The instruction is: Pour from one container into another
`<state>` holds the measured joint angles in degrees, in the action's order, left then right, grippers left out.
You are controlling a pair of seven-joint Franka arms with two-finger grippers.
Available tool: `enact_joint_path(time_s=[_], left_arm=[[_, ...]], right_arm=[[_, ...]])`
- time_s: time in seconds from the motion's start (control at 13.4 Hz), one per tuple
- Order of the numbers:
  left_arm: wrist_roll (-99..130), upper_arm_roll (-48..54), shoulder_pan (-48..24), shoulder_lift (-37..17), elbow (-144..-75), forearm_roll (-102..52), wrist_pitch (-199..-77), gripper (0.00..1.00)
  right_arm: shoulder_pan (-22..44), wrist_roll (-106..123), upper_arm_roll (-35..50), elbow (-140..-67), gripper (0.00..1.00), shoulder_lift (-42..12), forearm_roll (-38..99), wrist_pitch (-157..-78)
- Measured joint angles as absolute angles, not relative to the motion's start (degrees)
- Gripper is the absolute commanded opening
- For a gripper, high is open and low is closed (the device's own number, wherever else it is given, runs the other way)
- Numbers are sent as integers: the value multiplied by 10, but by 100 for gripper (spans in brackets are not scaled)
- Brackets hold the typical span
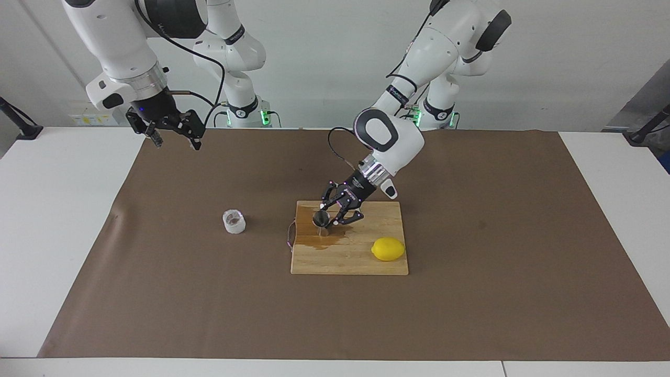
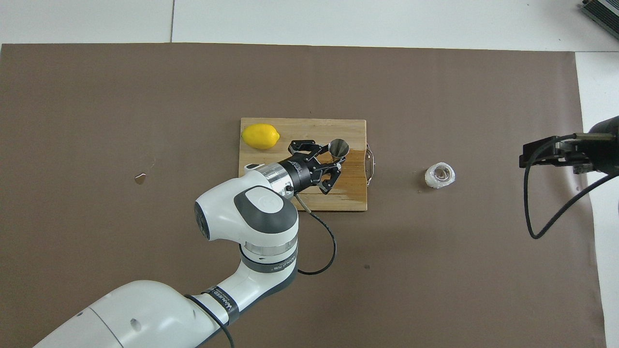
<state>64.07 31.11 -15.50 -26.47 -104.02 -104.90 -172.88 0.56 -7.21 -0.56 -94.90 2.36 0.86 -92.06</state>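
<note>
A rectangular wooden cutting board (image 1: 361,259) lies mid-table on a brown mat (image 1: 471,314), with a metal handle loop at its short edge toward the right arm's end. On the board, read as a clock face in the overhead view, the steel jigger (image 2: 338,146) stands upright at about 2 o'clock, close to that handled edge, its open cone mouth up and its narrow waist below. A dark wet patch (image 2: 355,174) spreads over the wood from the jigger out to the handled edge. The smooth yellow lemon (image 2: 260,136) sits at about 10 o'clock, close to the board's corner.

The left gripper (image 1: 335,217) is low over the board with its fingers on either side of the jigger, though whether they are in contact with it is hard to judge.

The clear, ribbed cup (image 1: 234,221) stands upright on the mat, well apart from the board toward the right arm's end, with bare mat on every side of it. The right gripper (image 1: 175,137) waits raised over the mat's edge at its own end of the table, fingers apart and holding nothing. Broad open mat lies at the board's long edge farther from the robots.
</note>
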Motion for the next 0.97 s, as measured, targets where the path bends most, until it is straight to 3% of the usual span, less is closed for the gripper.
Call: enact_joint_path(time_s=[0.37, 0.52, 0.74, 0.97], left_arm=[[641, 311, -155, -265, -1040, -1046, -1732, 24], [641, 311, -155, -265, -1040, -1046, -1733, 30], [640, 310, -155, -265, -1040, -1045, -1734, 59], [640, 309, -155, -265, -1040, -1045, -1735, 63]], right_arm=[[6, -72, -6, -949, 100, 24, 9, -921], [6, -72, -6, -949, 100, 24, 9, -921], [6, -72, -6, -949, 100, 24, 9, -921], [6, -72, -6, -949, 100, 24, 9, -921]])
